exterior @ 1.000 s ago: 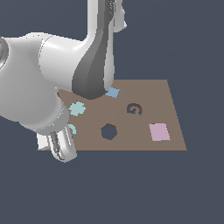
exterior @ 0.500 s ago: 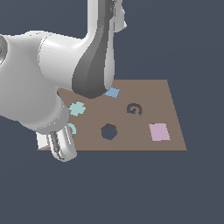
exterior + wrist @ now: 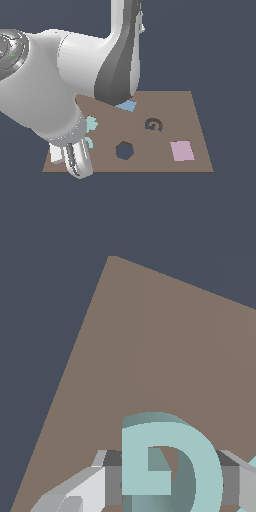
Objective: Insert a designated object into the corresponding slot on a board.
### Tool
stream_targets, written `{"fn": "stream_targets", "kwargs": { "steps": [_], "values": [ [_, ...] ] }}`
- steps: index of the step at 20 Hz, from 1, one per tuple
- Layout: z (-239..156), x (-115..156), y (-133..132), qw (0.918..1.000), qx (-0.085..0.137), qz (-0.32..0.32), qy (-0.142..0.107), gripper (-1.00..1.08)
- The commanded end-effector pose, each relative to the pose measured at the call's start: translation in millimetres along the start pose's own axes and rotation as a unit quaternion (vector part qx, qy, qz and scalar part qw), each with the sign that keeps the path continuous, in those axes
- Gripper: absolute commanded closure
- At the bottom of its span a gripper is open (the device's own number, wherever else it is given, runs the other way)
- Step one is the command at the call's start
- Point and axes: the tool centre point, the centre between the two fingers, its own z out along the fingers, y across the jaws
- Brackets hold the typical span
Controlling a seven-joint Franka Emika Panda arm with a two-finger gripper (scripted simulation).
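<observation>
The light-teal spiral piece (image 3: 200, 466) fills the lower part of the wrist view, held above the brown board (image 3: 150, 356). My gripper (image 3: 172, 478) straddles it, with a grey finger (image 3: 112, 478) against each side, so it is shut on the piece. In the exterior view a gripper finger shows below the arm, and only a sliver of the spiral piece (image 3: 89, 143) shows beside the arm near the board's (image 3: 172, 102) left edge. The dark spiral slot (image 3: 154, 124) lies further to the exterior view's right, uncovered.
A teal cross piece (image 3: 91, 123) sits just behind the spiral piece. On the board are also a dark polygonal hole (image 3: 124, 150), a pink square (image 3: 181, 150) and a blue piece (image 3: 127, 106) half under the arm. The bulky white arm (image 3: 55, 95) hangs over the board's left side.
</observation>
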Motion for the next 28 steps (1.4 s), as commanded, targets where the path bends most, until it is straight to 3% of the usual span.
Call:
{"fn": "stream_targets", "kwargs": {
  "steps": [1,13,28],
  "values": [
    [-1,-10,3,0.9999,0.000,0.013,0.000,1.08],
    [-3,-92,18,0.9932,0.000,0.116,0.000,1.08],
    [-6,-199,8,0.9685,0.000,0.249,0.000,1.08]
  ]
}}
